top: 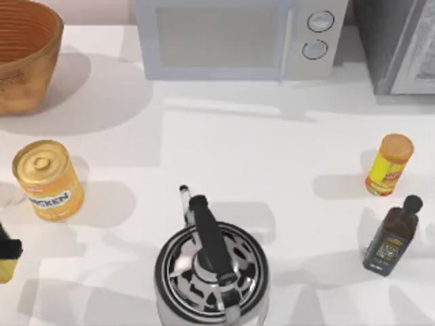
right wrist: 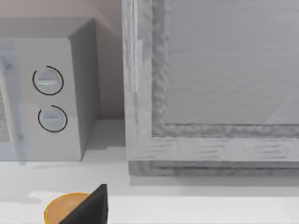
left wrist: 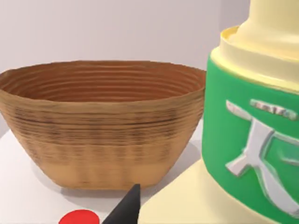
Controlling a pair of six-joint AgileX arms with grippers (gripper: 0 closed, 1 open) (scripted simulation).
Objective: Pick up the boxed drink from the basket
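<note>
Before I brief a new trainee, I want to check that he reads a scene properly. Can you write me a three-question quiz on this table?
1. True or false: the can stands outside the basket.
2. Which stands nearest the dark bottle? A kettle, B yellow bottle, C can.
3. Fill in: the microwave has ___ round dials on its front.

Key: 1 true; 2 B; 3 two.
</note>
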